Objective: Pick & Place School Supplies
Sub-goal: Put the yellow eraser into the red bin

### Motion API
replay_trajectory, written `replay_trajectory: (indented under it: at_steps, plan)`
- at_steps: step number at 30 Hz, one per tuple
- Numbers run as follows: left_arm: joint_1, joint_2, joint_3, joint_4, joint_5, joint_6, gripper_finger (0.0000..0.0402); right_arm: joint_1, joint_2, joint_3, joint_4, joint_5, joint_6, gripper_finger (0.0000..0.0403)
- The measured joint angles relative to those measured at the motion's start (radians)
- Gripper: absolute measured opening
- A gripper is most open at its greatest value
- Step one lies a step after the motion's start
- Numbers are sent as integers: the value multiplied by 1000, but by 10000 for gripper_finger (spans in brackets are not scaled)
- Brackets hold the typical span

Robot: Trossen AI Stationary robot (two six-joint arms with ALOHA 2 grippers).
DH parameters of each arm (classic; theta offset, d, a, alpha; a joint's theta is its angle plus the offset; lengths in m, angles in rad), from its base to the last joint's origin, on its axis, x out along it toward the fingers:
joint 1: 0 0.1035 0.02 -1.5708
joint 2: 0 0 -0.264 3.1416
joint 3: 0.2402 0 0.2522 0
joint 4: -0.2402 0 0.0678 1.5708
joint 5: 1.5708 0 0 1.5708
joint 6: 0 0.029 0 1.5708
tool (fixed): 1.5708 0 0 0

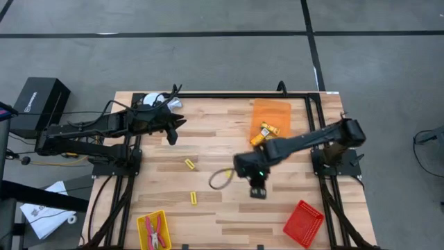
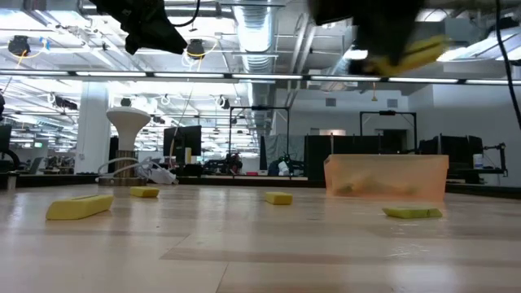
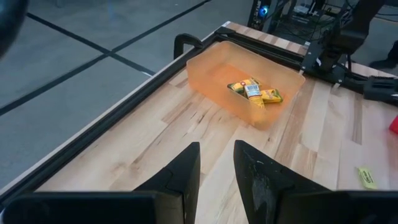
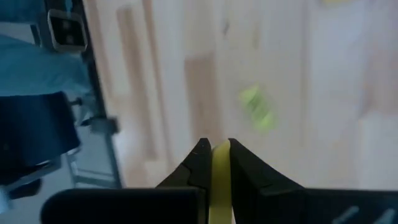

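Grey floor crossed by dark lines surrounds the slatted wooden bench (image 1: 229, 208), and open workshop space is seen behind it in the low view. The right pincer (image 4: 214, 149) is held above the bench's middle, clamped on a yellow stick (image 4: 219, 186) whose long axis runs straight out between the fingers. The orange tray (image 1: 270, 114), already holding several yellow pieces (image 3: 255, 93), lies toward the far edge from that pincer, on the right arm's own side, so the carry is judged to go that way, and the right arm is the nearer one. Two loose yellow blocks (image 1: 190, 164) (image 1: 193, 198) are left on the bench's left half. Red-handled pliers (image 1: 156, 232) sit in the yellow tray (image 1: 142, 222). The left pincer (image 3: 216, 163) is parked near the far-left corner, fingers slightly apart, holding nothing.
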State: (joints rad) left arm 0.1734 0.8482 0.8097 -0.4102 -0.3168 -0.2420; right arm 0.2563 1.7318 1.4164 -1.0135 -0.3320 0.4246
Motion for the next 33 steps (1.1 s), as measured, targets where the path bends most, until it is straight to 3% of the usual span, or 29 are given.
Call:
replay_trajectory:
  at_steps: [15,33]
  plan:
    - [0,0,0,9,0,-1,92,394,-167,-282,221,44,741,21]
    - [0,0,0,8,6,-31,92,606,-168,-440,417,87,1086,21]
